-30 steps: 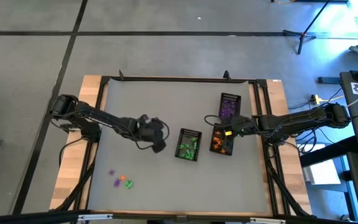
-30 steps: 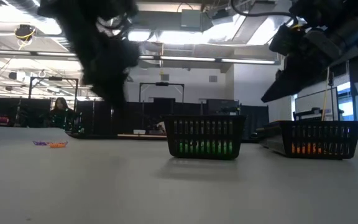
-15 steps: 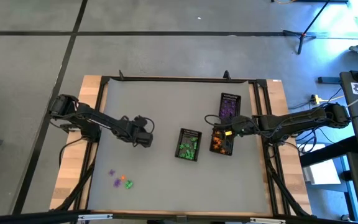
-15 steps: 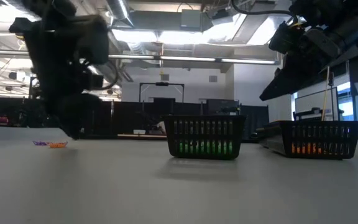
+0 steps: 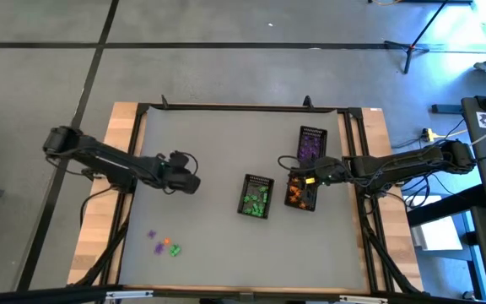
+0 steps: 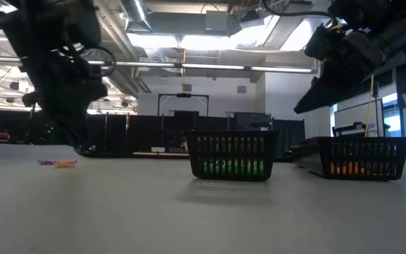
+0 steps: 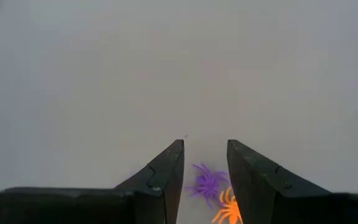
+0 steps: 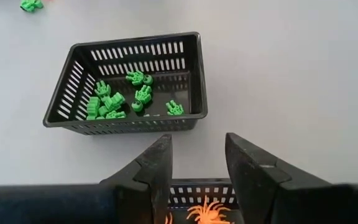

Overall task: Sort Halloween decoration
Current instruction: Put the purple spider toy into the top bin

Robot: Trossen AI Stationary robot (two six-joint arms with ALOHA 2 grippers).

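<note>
Left gripper (image 5: 189, 181) over bare worktop (image 5: 218, 143) left of centre, fingers narrowly parted and empty, a purple spider (image 7: 207, 181) and an orange spider (image 7: 229, 210) seen between them. Loose Halloween decoration (image 5: 164, 246) clustered near the front-left corner, well apart from the baskets. Right gripper (image 5: 296, 176) above the orange-filled basket (image 5: 300, 195), fingers slightly apart, holding nothing. Green pieces lying in the middle basket (image 5: 256, 197); purple pieces in the far basket (image 5: 311, 144) toward the right edge.
</note>
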